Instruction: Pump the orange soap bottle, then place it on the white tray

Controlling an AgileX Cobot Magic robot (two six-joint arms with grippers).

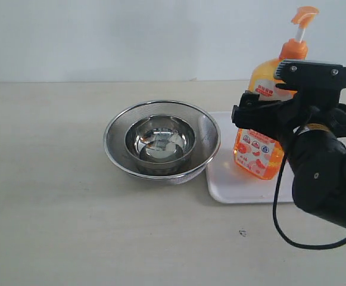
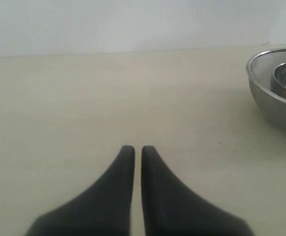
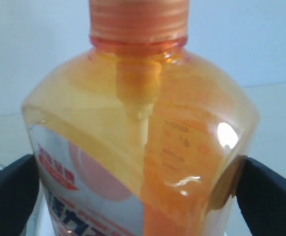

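The orange soap bottle [image 1: 258, 156] stands over the white tray [image 1: 232, 186], leaning slightly, its base at or just above the tray's surface; I cannot tell which. Its orange pump head [image 1: 304, 14] on the white stem is raised. My right gripper [image 1: 262, 114] is shut on the bottle's body at mid-height. In the right wrist view the bottle [image 3: 147, 147] fills the frame between the two black fingers [image 3: 268, 196]. My left gripper [image 2: 138, 150] hovers over bare table, shut and holding nothing; it is out of the exterior view.
A small steel bowl [image 1: 159, 142] sits inside a larger steel mesh bowl [image 1: 116, 152], just left of the tray and touching its edge. The left wrist view shows that mesh bowl [image 2: 275, 101] off to one side. A small dark speck [image 1: 242, 233] lies on the table.
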